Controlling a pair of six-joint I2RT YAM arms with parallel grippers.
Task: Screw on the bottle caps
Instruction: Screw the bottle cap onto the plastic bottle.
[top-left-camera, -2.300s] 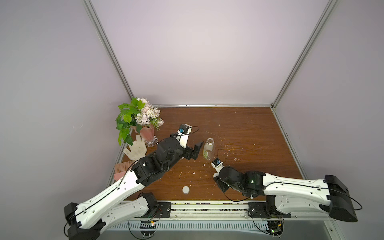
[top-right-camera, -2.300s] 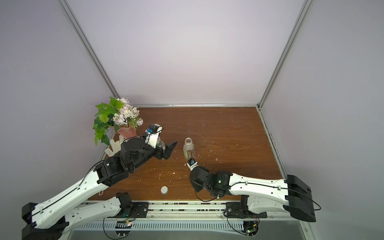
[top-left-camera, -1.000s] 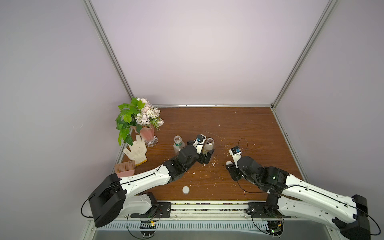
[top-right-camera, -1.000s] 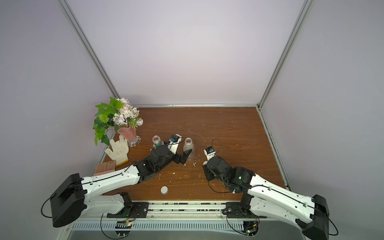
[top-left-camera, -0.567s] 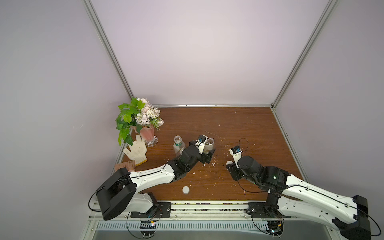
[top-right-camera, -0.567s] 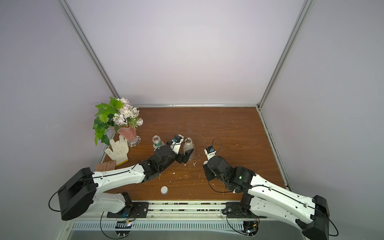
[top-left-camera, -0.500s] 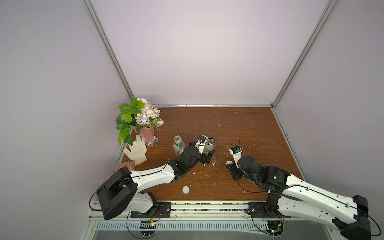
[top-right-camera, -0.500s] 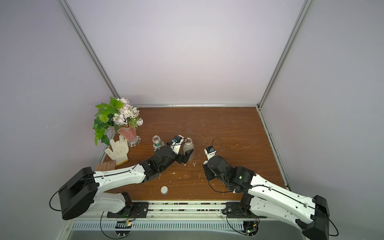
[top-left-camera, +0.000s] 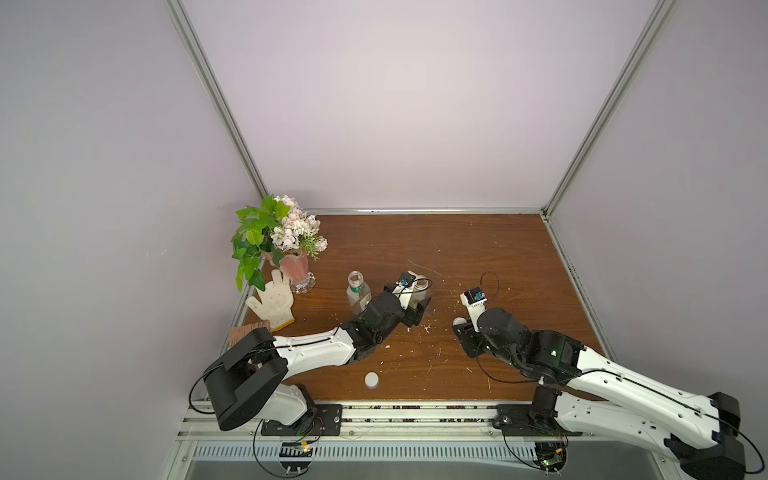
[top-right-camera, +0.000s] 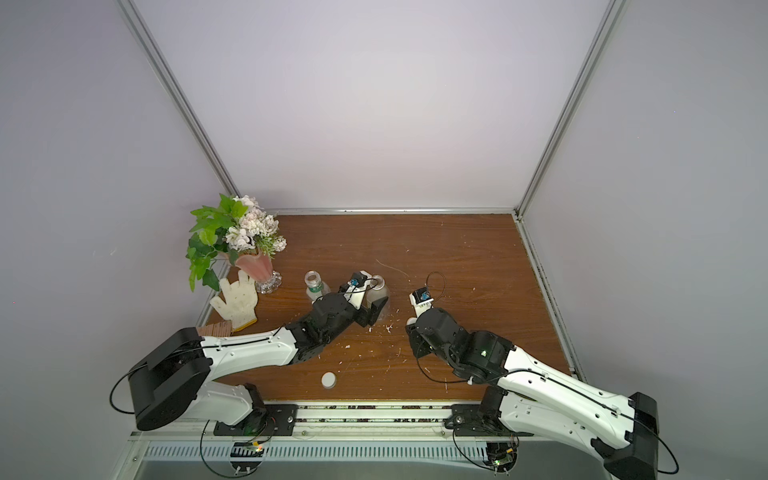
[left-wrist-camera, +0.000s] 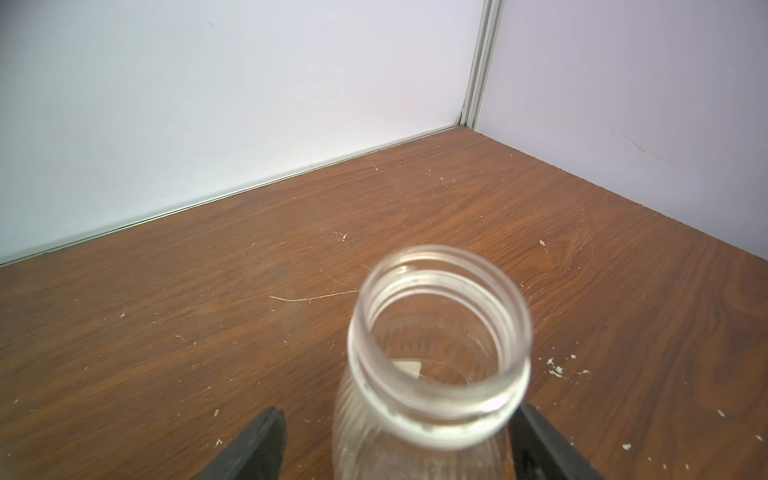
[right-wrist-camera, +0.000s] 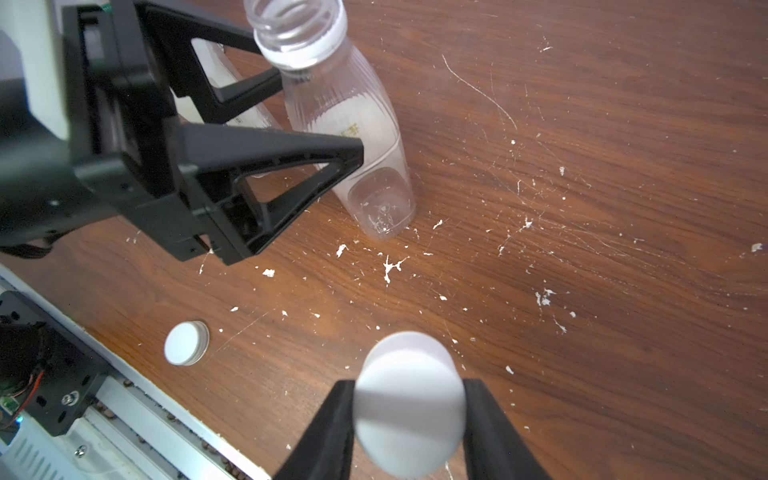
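White cap, right of centre in a top view, clamped in right gripper. Plain bottle mid-frame, upright; left gripper straddles it, jaws apart. Risk: unclamped bottle spins or tips under cap torque; tilt cross-threads.

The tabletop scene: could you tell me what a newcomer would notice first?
The right claw pinches a white cap above the wooden table. Beside it, the left claw straddles an uncapped clear bottle, and a pink flower vase stands by the left wall.
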